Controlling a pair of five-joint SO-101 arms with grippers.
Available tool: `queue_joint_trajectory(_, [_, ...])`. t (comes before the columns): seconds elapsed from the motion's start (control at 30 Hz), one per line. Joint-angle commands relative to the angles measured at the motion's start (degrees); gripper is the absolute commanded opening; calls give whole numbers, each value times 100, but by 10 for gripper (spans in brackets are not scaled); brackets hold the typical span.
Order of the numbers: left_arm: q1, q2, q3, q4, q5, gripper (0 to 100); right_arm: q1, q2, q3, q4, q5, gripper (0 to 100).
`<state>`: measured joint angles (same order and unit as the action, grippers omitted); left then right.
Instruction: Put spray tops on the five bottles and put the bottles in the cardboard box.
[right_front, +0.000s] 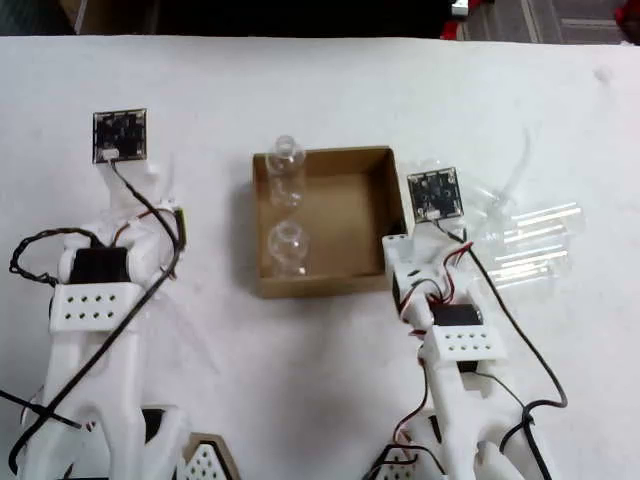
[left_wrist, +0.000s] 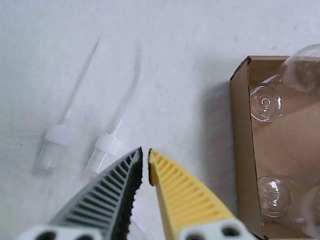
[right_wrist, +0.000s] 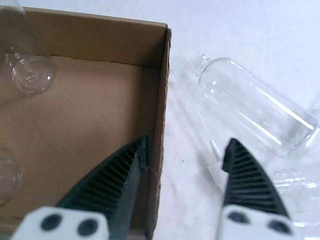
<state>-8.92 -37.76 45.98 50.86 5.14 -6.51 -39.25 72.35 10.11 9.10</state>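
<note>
Right wrist view: right gripper (right_wrist: 187, 145) spread open, empty, astride the box (right_wrist: 100, 37) wall; bottle (right_wrist: 255, 112) lying just outside.
Left gripper (left_wrist: 145, 151): closed, empty, near two spray tops (left_wrist: 106, 145).
Handling: bottle likely light, slick; grip mid-body.

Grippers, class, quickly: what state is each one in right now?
Left gripper: closed, holding nothing.
Right gripper: open, holding nothing, one finger on either side of the cardboard box wall.

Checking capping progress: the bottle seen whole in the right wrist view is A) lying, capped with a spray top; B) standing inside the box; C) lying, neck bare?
C: the bottle lies on its side on the table beside the cardboard box, its threaded neck open.
</note>
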Motion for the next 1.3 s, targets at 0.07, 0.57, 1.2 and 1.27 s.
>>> queue_joint_trajectory(0.07, [-163, -171, -44, -18, 53, 24, 119, -163, -62, -127, 35, 176])
queue_joint_trajectory(0.57, [-611, -136, -35, -88, 53, 24, 127, -163, -62, -127, 35, 173])
queue_joint_trajectory(1.2, [48, -171, 624, -800, -448, 50, 127, -163, -53, -119, 62, 88])
queue_joint_trajectory(1.27, [-4, -171, 712, -985, -448, 92, 127, -163, -53, -119, 62, 166])
